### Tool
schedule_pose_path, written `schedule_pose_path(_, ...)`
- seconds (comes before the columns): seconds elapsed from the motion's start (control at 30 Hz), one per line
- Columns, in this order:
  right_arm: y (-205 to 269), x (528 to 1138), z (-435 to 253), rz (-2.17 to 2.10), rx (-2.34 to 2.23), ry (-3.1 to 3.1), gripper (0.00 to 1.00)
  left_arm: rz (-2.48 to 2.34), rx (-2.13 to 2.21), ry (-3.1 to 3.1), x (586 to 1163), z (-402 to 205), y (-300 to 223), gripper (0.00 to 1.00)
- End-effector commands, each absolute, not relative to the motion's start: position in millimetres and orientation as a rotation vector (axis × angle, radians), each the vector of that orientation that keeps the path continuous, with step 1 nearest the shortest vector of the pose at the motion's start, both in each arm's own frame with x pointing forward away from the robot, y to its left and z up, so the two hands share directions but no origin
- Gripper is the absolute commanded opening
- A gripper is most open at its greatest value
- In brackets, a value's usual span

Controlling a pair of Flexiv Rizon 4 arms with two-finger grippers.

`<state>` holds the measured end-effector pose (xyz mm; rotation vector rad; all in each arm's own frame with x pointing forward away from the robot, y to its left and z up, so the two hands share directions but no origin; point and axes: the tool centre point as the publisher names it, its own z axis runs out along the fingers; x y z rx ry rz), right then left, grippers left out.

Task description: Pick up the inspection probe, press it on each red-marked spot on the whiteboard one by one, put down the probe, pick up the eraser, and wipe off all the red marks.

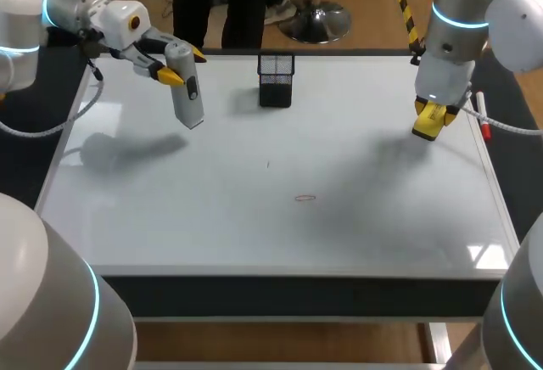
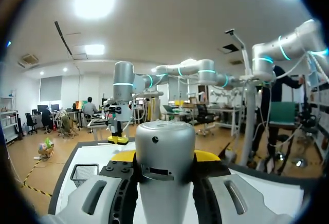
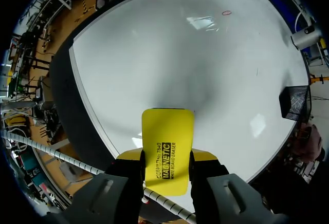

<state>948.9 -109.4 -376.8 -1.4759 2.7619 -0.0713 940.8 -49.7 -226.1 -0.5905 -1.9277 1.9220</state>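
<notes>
The left tool [image 1: 172, 74] hangs over the ten o'clock corner of the glossy white whiteboard [image 1: 254, 226] that covers the desk. Its yellow tips pinch a silver-grey cylindrical metal probe [image 1: 189, 94] from two sides. The probe slants down out of the tool and is held off the board, its shadow lying apart at about nine o'clock. The left wrist view shows the probe's rounded end standing between the two fingers.

The right tool [image 1: 429, 120] is at two o'clock, near the board's right rim. It is closed on a flat yellow rectangular eraser [image 3: 167, 147], which juts out ahead of its fingers above the board.

One small red oval mark [image 1: 305, 198] sits at five o'clock from the board's middle, well apart from both tools. A black wire-mesh pen holder [image 1: 276, 80] stands upright at the twelve o'clock edge, between the two arms
</notes>
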Motion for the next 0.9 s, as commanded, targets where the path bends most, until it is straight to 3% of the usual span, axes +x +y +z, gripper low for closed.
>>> schedule_pose_path(0.03,-109.7,949.5,-376.1,-0.075,-1.479,2.763,0.0,1.922,-0.589,-1.933,938.5,-224.0,-50.1,0.0)
schedule_pose_path(0.6,-107.4,945.2,-373.1,-0.088,-1.526,2.734,0.0,1.922,-0.589,-1.933,938.5,-224.0,-50.1,0.0)
schedule_pose_path(0.9,-67.1,902.4,-365.5,-0.121,-1.707,2.599,0.0,1.922,-0.589,-1.933,938.5,-224.0,-50.1,0.0)
